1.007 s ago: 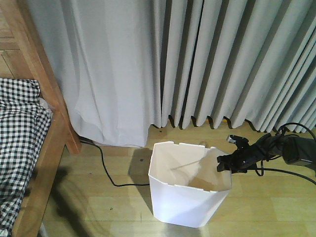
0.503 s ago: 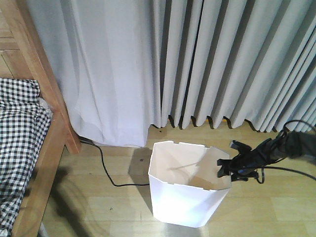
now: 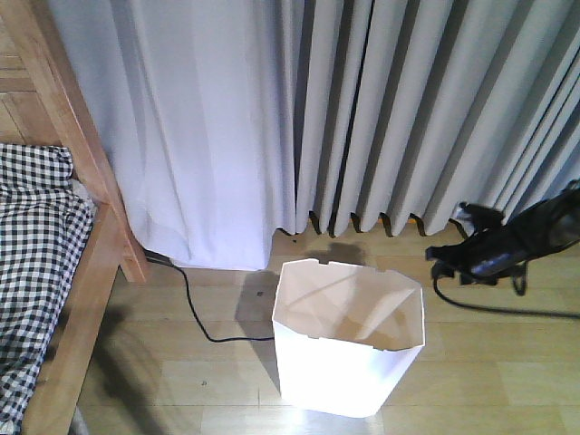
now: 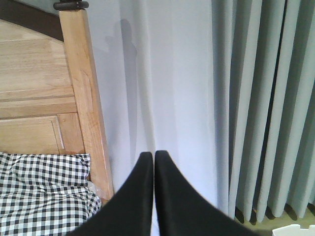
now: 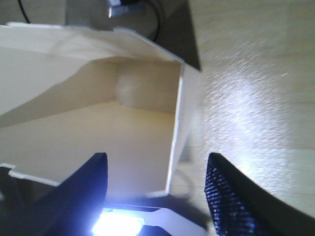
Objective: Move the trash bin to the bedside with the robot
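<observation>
The white faceted trash bin (image 3: 349, 335) stands on the wooden floor in front of the curtains, empty; the right wrist view looks into it (image 5: 98, 113). My right gripper (image 3: 437, 255) hangs up and to the right of the bin's rim, clear of it, jaws open; its fingertips (image 5: 157, 162) straddle the air above the bin's rim. The bed (image 3: 63, 263), with light wooden frame and checked bedding (image 3: 32, 254), is at the left. My left gripper (image 4: 154, 155) is shut and empty, pointing at the curtain beside the bedpost (image 4: 86, 93).
Grey pleated curtains (image 3: 362, 109) fill the back. A black cable (image 3: 195, 313) runs on the floor between bed and bin. Another black cable (image 3: 507, 308) trails from the right arm over the floor.
My right gripper has let go of the bin's right rim and risen up and to the right, away from it. The bin has stayed put.
</observation>
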